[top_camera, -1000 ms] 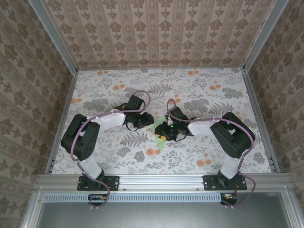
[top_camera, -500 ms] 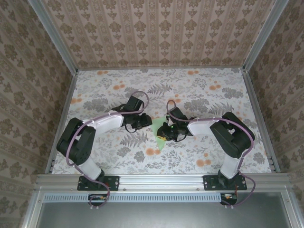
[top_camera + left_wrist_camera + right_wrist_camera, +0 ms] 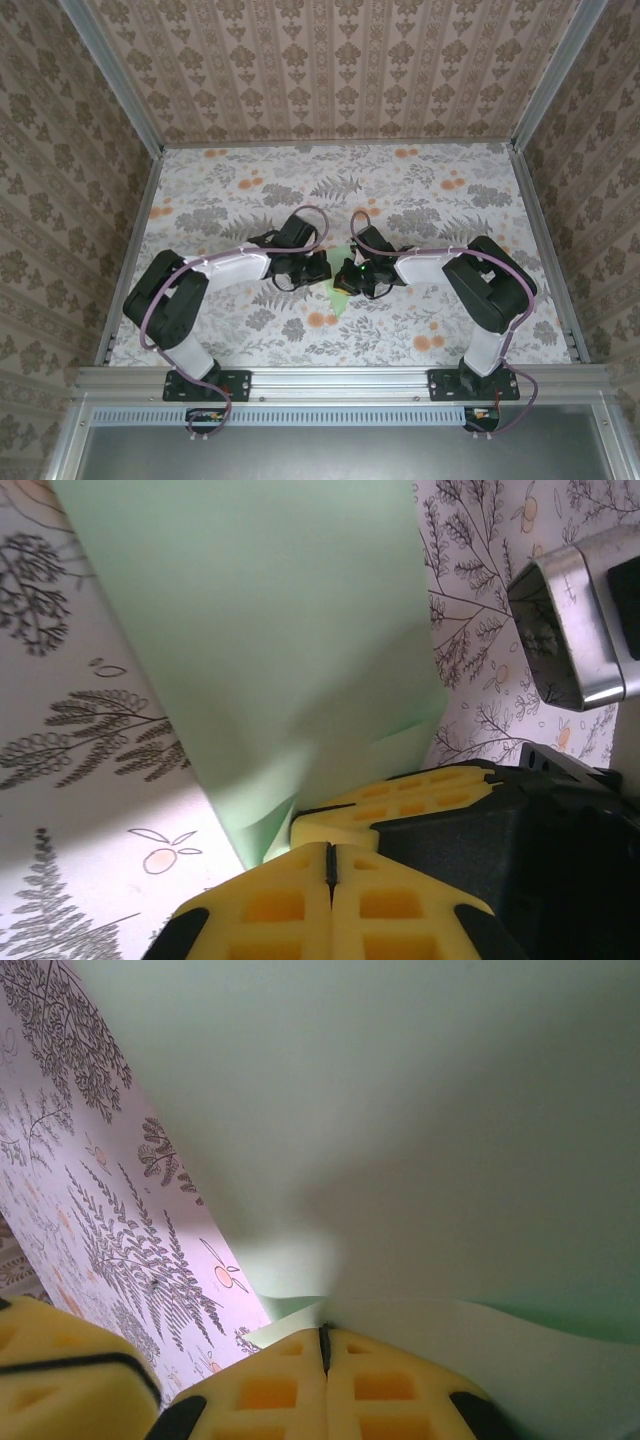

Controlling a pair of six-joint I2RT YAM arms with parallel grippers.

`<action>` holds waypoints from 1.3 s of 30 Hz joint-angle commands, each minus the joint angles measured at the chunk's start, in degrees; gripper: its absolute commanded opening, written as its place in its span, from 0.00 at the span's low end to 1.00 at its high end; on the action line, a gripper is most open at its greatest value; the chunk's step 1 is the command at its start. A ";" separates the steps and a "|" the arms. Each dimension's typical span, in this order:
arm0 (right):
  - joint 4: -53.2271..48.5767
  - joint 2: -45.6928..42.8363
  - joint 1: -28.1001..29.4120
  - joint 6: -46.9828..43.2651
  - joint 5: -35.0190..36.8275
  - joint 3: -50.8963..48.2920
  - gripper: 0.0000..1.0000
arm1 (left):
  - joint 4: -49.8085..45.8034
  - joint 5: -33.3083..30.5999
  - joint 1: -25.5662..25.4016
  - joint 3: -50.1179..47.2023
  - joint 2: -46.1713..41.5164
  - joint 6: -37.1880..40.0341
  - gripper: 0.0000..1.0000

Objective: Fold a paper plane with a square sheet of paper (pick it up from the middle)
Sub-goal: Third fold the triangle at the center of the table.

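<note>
The right gripper (image 3: 322, 1336) is clamped shut, its yellow pads pressed together along a thin seam. The square sheet of paper (image 3: 400, 1110) rises straight out of that seam, so this gripper pinches the sheet. The left gripper (image 3: 330, 858) is closed too, pad against pad. A raised fold of the pale green sheet reaches its tips, but whether any paper is caught there cannot be told. From above, the two grippers meet almost tip to tip near the middle of the floral tabletop (image 3: 400, 190). The sheet lies under and between them, one corner pointing toward the near edge.
</note>
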 commanded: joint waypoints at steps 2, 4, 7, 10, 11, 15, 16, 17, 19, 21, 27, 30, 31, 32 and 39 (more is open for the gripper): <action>-9.72 1.92 0.00 -0.96 5.53 -1.73 0.00 | -0.32 0.33 -0.22 -1.09 1.63 -1.49 0.00; -9.63 1.92 0.00 -0.94 5.59 -1.78 0.00 | 0.12 0.30 -0.34 -1.32 1.71 -1.73 0.00; -9.54 2.04 0.00 -0.81 5.62 -1.87 0.00 | 0.28 0.48 -0.59 -0.98 2.40 -1.82 0.00; -9.71 2.12 0.00 -0.86 5.45 -1.78 0.00 | 0.87 0.78 -0.87 -0.92 3.19 -1.99 0.00; -9.64 2.14 0.00 -0.81 5.49 -1.76 0.00 | 0.88 0.79 -0.96 -0.82 3.39 -1.98 0.00; -9.54 2.09 0.00 -0.63 5.49 -2.00 0.00 | 1.27 0.67 -1.01 -0.89 3.84 -2.24 0.00; -9.54 2.05 0.00 -0.66 5.50 -1.95 0.00 | 1.31 0.66 -1.00 -0.89 3.94 -2.25 0.00; -9.54 2.07 0.01 -0.64 5.50 -1.95 0.00 | 1.44 0.65 -1.13 -0.87 4.19 -2.25 0.00; -9.38 2.05 0.00 -0.63 5.28 -1.95 0.00 | 1.45 0.57 -1.22 -0.80 4.63 -2.25 0.00; -9.10 1.96 0.00 -0.54 5.10 -2.04 0.00 | 1.14 0.40 -1.31 -0.92 5.14 -2.18 0.00; -7.51 1.06 0.00 -0.23 4.21 -2.38 0.00 | -0.34 -1.17 -1.49 -0.93 5.96 -1.51 0.00; -6.25 0.21 0.00 -0.22 3.49 -2.57 0.00 | -1.56 -2.36 -1.57 -0.71 6.22 -0.96 0.00; -5.91 -0.13 0.00 -0.28 3.30 -2.57 0.00 | -2.10 -2.78 -1.57 -0.58 6.35 -0.72 0.00; -5.63 -0.50 0.00 -0.27 3.10 -2.65 0.00 | -2.61 -3.22 -1.65 -0.48 6.39 -0.44 0.00; -2.88 -3.35 -0.43 -0.62 0.74 -2.66 0.01 | -5.49 -5.20 -1.79 0.10 7.31 0.60 0.00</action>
